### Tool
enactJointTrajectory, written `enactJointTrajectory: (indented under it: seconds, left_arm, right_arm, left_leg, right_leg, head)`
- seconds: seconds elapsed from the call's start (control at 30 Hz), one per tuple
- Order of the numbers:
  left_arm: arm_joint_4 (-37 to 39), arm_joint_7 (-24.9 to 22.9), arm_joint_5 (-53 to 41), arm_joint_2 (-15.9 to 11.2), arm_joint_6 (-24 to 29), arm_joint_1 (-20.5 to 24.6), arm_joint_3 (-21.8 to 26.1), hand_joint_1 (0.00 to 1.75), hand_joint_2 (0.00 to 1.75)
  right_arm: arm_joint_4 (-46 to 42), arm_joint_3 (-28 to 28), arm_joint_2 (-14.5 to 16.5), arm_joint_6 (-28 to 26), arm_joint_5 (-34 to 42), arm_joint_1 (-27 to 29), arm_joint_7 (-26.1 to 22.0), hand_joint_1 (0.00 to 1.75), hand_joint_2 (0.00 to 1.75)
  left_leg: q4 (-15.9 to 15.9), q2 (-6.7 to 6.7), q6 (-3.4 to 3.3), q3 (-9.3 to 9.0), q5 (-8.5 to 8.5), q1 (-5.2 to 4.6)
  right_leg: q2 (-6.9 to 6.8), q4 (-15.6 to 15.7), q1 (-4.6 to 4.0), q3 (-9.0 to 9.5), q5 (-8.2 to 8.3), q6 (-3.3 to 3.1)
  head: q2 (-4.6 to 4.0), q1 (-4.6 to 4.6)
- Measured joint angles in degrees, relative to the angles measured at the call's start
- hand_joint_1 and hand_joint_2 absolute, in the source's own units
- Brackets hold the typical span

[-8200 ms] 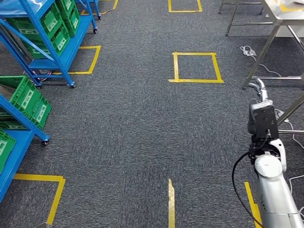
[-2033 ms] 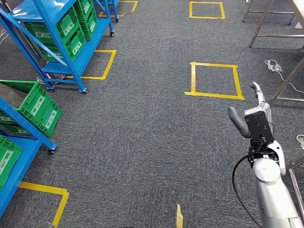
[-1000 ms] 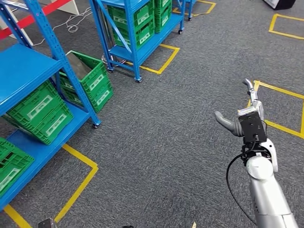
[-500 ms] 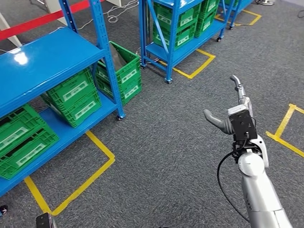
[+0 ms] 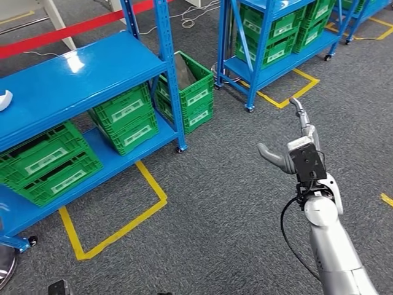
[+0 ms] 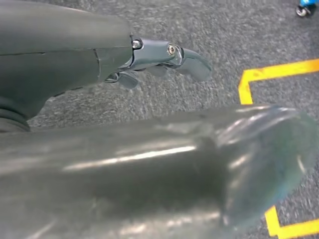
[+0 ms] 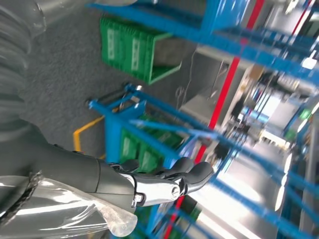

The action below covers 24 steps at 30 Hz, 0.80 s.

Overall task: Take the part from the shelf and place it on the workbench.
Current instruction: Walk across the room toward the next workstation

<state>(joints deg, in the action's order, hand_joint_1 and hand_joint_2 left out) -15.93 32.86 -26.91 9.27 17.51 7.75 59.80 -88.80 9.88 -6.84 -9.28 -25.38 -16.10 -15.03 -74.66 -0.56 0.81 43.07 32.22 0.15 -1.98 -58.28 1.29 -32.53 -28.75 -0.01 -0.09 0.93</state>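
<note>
Head view has me facing a blue shelf (image 5: 74, 67) across grey carpet (image 5: 222, 203). My right hand (image 5: 296, 138) is raised ahead of me at the end of its silver arm, thumb out to one side and fingers stretched forward, apart and holding nothing; I judge it is carried this way so it is ready to reach once I stand closer. My left hand (image 6: 112, 64) hangs low over the carpet, fingers extended and spread away from the thumb, also holding nothing. The part (image 5: 4, 99), as I take the small white piece to be, lies on the upper deck of the near shelf at its far left end, well apart from both hands; it is cut by the picture edge, so I cannot tell its shape. Below that deck, green crates (image 5: 123, 117) sit flat on the lower level, and another green crate (image 5: 188, 92) stands open just beside the shelf post. A second blue rack (image 5: 273, 43) stands further back. Yellow tape (image 5: 116, 227) marks a box on the floor by the near shelf, and a red band (image 5: 78, 27) runs behind it.
</note>
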Motion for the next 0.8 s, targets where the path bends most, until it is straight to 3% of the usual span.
enactJointTrajectory:
  seconds: [0.03, 0.07, 0.13, 0.2, 0.27, 0.3, 0.37, 0.43, 0.5, 0.53, 0.6, 0.67, 0.73, 0.8]
  left_arm:
    - [0.0, 0.0, 0.0, 0.0, 0.0, -0.1, 0.0, 0.0, 0.0]
    - [0.0, 0.0, 0.0, 0.0, 0.0, -0.1, 0.0, 0.0, 0.0]
    - [0.0, 0.0, 0.0, -0.1, 0.0, 0.0, 0.0, 0.0, 0.0]
    - [0.0, 0.0, 0.0, -0.1, 0.0, 0.1, 0.0, 0.0, 0.0]
    - [0.0, 0.0, 0.0, -0.1, 0.0, 0.1, 0.0, 0.0, 0.0]
    - [0.0, 0.0, 0.0, -0.1, 0.1, 0.0, 0.0, 0.0, 0.0]
    - [0.0, 0.0, 0.0, -0.1, 0.1, 0.0, 0.0, 0.0, 0.0]
    - [0.0, 0.0, 0.0, -0.1, 0.1, 0.3, 0.0, 0.0, 0.0]
    - [0.0, 0.0, 0.0, -0.1, 0.1, 0.2, 0.0, 0.0, 0.0]
    - [0.0, 0.0, 0.0, -0.1, 0.1, 0.2, 0.0, 0.0, 0.0]
    - [0.0, -0.1, 0.0, -0.1, 0.1, 0.2, 0.0, 0.0, 0.0]
    - [0.0, -0.1, 0.0, -0.1, 0.1, 0.2, 0.0, 0.0, 0.0]
    - [0.0, -0.1, 0.0, -0.1, 0.1, 0.1, 0.0, 0.0, 0.0]
    - [0.0, -0.1, 0.0, -0.2, 0.1, -0.2, 0.0, 0.0, 0.0]
  right_arm:
    - [0.0, 0.1, 0.0, 0.2, 0.1, 0.0, -0.1, 0.0, 1.75]
    - [0.0, 0.1, 0.0, 0.2, 0.1, 0.0, -0.1, 0.0, 1.75]
    - [0.0, 0.2, 0.0, 0.2, 0.1, 0.0, -0.2, 0.0, 1.75]
    - [0.0, 0.2, 0.0, 0.2, 0.2, -0.1, -0.3, 0.0, 1.75]
    - [0.0, 0.2, 0.0, 0.2, 0.2, -0.2, -0.3, 0.0, 1.75]
    - [0.0, 0.3, 0.0, 0.2, 0.2, -0.3, -0.3, 0.0, 1.75]
    - [0.0, 0.4, -0.1, 0.3, 0.2, -0.5, -0.4, 0.0, 1.75]
    - [0.0, 0.5, -0.2, 0.7, 0.4, -0.4, -0.5, 0.0, 1.75]
    - [0.2, 0.6, -0.3, 1.5, 0.7, -0.2, -0.8, 0.0, 1.75]
    - [0.2, 0.7, -0.4, 1.9, 0.8, -0.2, -0.9, 0.0, 1.75]
    - [0.3, 0.8, -0.5, 2.4, 0.9, -0.2, -1.0, 0.0, 1.75]
    - [0.4, 0.9, -0.7, 2.5, 1.0, -0.2, -1.0, 0.0, 1.75]
    - [0.6, 1.1, -0.9, 2.6, 1.0, -0.1, -1.1, 0.0, 1.75]
    - [0.7, 1.4, -0.9, 2.7, 1.0, -0.2, -1.1, 0.0, 1.75]
  left_leg:
    - [0.5, 0.18, -0.02, -0.24, -0.98, 0.05]
    - [3.2, 0.48, -0.15, -1.55, -2.8, 0.05]
    - [10.8, 2.66, -0.69, -5.39, -6.16, -0.42]
    - [15.1, 4.42, -1.27, -7.34, -6.92, -0.99]
    - [15.6, 3.65, -1.76, -7.36, -6.63, -1.15]
    - [15.9, 2.95, -2.05, -7.48, -6.72, -1.04]
    - [16.4, 1.62, -2.71, -7.83, -6.97, -0.63]
    - [16.5, 0.18, -3.08, -7.89, -7.04, -0.42]
    - [16.4, -1.43, -3.17, -7.9, -6.99, -0.41]
    - [16.4, -2.26, -3.17, -7.94, -6.98, -0.4]
    - [16.3, -3.94, -3.02, -8.06, -6.88, -0.3]
    - [16.0, -5.52, -2.56, -7.86, -6.77, -0.29]
    - [15.8, -6.84, -1.84, -7.38, -6.91, -0.13]
    - [15.8, -7.65, -1.15, -7.12, -7.0, 0.1]
  right_leg:
    - [-0.73, 0.0, -0.03, 0.16, -0.14, 0.0]
    - [-1.44, 0.0, -0.05, 0.41, -0.32, 0.07]
    - [-2.8, 0.0, -0.25, 0.98, -0.78, 0.41]
    - [-4.1, 0.0, -0.6, 1.26, -1.2, 0.92]
    - [-5.39, 0.2, -0.76, 1.54, -1.45, 1.46]
    - [-5.11, 0.1, -0.69, 1.61, -1.77, 1.79]
    - [-2.2, -2.6, -0.49, 0.42, -3.56, 2.32]
    - [1.02, -9.5, -0.37, -3.37, -6.57, 2.52]
    - [1.76, -15.3, -0.39, -7.0, -7.77, 2.61]
    - [1.87, -15.4, -0.38, -7.61, -6.8, 2.61]
    - [2.7, -9.5, -0.2, -5.64, -2.25, 2.51]
    - [5.13, -2.7, 0.16, -2.64, 0.57, 2.36]
    - [6.29, -0.6, 0.2, -1.39, 0.47, 2.08]
    - [5.11, -0.3, 0.17, -1.02, 0.54, 1.53]
  head:
    - [0.0, -0.01]
    - [0.0, -0.01]
    - [0.0, -0.04]
    - [0.0, 0.07]
    - [0.0, 0.18]
    - [0.0, 0.23]
    - [0.0, 0.45]
    - [0.0, 0.78]
    - [0.0, 0.87]
    - [0.0, 0.86]
    - [0.0, 0.88]
    - [0.01, 0.84]
    - [0.01, 0.8]
    - [0.0, 0.81]
